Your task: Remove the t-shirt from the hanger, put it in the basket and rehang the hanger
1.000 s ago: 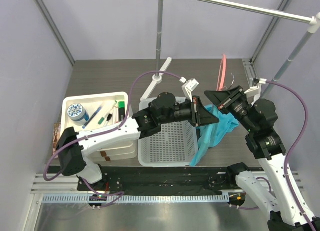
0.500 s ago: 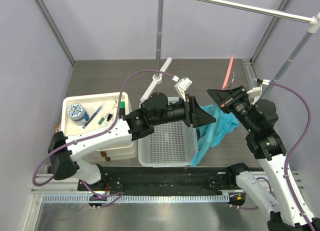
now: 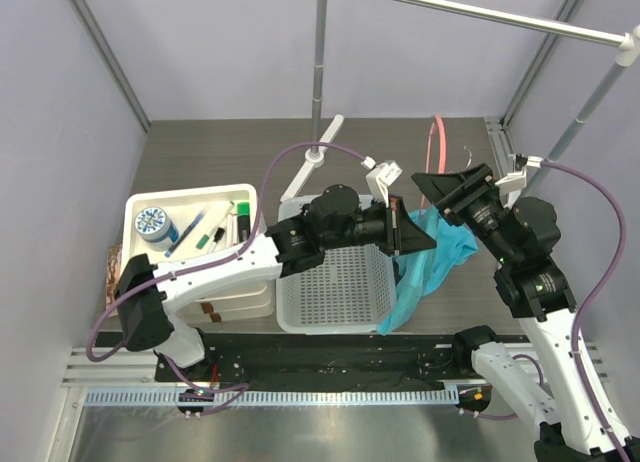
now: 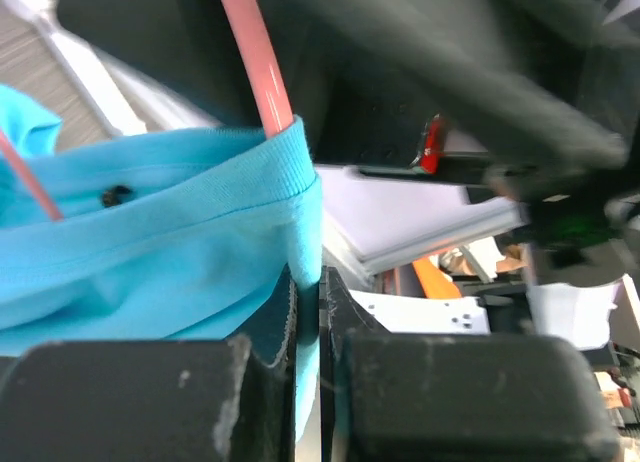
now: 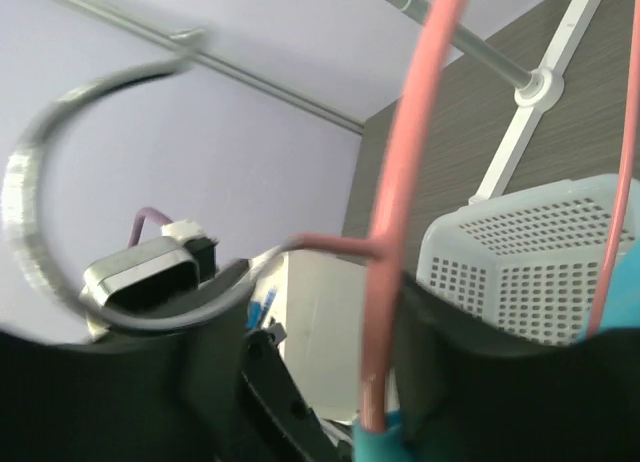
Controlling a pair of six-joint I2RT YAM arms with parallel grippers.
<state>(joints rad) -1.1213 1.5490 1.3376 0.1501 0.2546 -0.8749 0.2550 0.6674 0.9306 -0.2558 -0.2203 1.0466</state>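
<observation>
Left hand [image 4: 308, 302] is pinching the shirt [image 4: 150, 232] at its ribbed edge, jaws almost together with cloth between the pads. Right hand [image 5: 322, 317] is opening at the hanger [image 5: 400, 182] near its neck, jaws wide around the pink bar. Both are working in the air over the right end of the basket [image 3: 335, 282]. The shirt is hanging off the hanger's lower end and trailing down to the counter [image 3: 230, 147] just right of the basket.

Risks, my read:
- Left pinch is sitting on a thin strip of cloth. A fast pull is likely to slip it out, leaving the shirt on.
- A hanger arm is running through the opening the left hand is holding. Pulling off-axis is going to snag the arm tip in the cloth and twist the hanger between the right fingers.
- The two hands are working very close together, so a wrist clash is possible while they are separating.

Views:
- Top is giving the layout and the drape, but is hiding both jaws behind the wrists.
- Left wrist is showing the pinch and the pink bar entering the cloth, but not the gap between the right hand's fingers.
- Right wrist is showing the bar between its fingers and the wire hook [image 5: 28, 192], which is smeared. The shirt is only showing at the bottom and right edges.
</observation>
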